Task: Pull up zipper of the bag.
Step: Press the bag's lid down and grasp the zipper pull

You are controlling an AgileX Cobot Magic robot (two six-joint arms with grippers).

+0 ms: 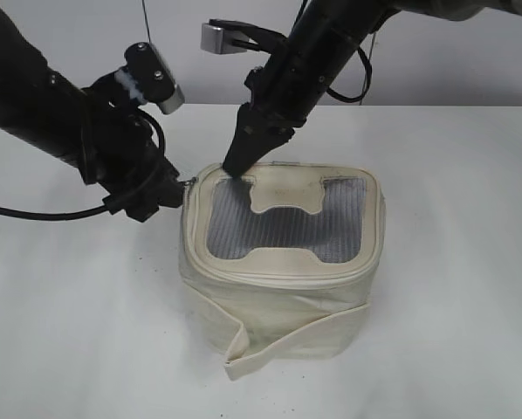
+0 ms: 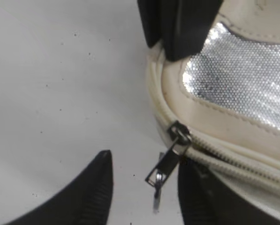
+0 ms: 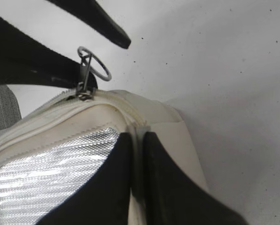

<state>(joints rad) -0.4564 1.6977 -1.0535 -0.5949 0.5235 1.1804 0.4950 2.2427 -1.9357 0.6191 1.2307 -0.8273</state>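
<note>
The cream bag [image 1: 278,305] stands upright mid-table, its grey mesh top [image 1: 283,223] facing up. The zipper track [image 1: 278,272] circles the top rim. A silver pull [image 2: 165,166] hangs off the bag's back-left corner, between the fingers of my open left gripper [image 2: 144,187], which does not touch it. In the exterior view my left gripper [image 1: 175,188] is against that corner. My right gripper [image 1: 236,168] comes down on the back-left top rim, its fingers [image 3: 137,140] nearly closed on the cream rim. The pull and its ring [image 3: 86,70] also show in the right wrist view.
The loose strap band [image 1: 270,345] wraps the bag's front and sticks out at the bottom. The white table [image 1: 453,332] surrounds the bag. A black cable [image 1: 43,212] trails from the left arm.
</note>
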